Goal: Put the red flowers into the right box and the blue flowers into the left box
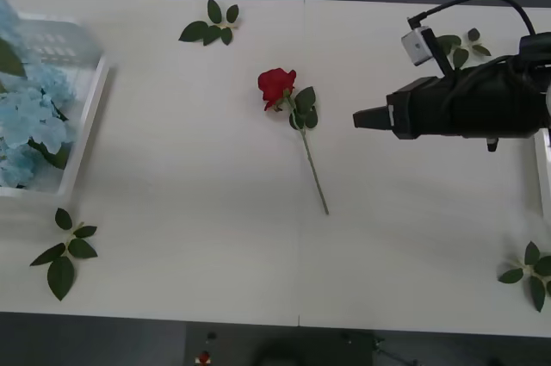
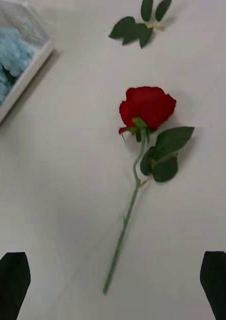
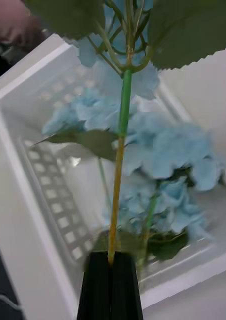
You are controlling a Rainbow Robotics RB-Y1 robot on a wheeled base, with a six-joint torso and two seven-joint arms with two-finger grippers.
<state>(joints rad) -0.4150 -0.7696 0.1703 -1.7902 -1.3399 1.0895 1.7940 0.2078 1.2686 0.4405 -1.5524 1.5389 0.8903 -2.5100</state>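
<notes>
Leaf sprigs around red rose

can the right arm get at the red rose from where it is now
Probably yes: the right gripper hangs open beside the red rose, which lies alone on the bare table, nothing between them.
</notes>
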